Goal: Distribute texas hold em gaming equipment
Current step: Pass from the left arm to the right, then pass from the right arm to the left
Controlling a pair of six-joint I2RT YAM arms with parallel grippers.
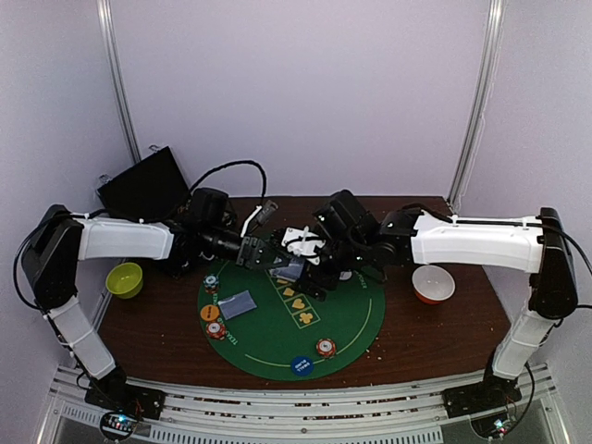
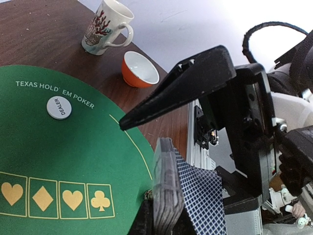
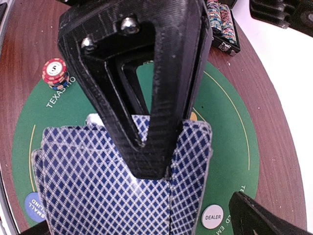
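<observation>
1. The left gripper [image 1: 262, 252] is clenched on the deck of cards [image 2: 166, 191], which stands on edge above the green mat [image 2: 49, 147]. A firm clamp matters here.
2. Right beside the deck, one card [image 2: 200, 196] fans out toward the right gripper [image 3: 193, 185]. Its jaws gape, empty, and one finger of the left gripper crosses the card backs.
3. The step appears to be peeling off one card, so pinch only the fanned edge and draw it straight away.
4. Below the left gripper, a dealt card [image 1: 238, 302] lies flat on the mat.
5. Farther off, the dealer disc [image 2: 59, 107] and a chip stack [image 3: 55, 72] sit well apart from both hands.
</observation>
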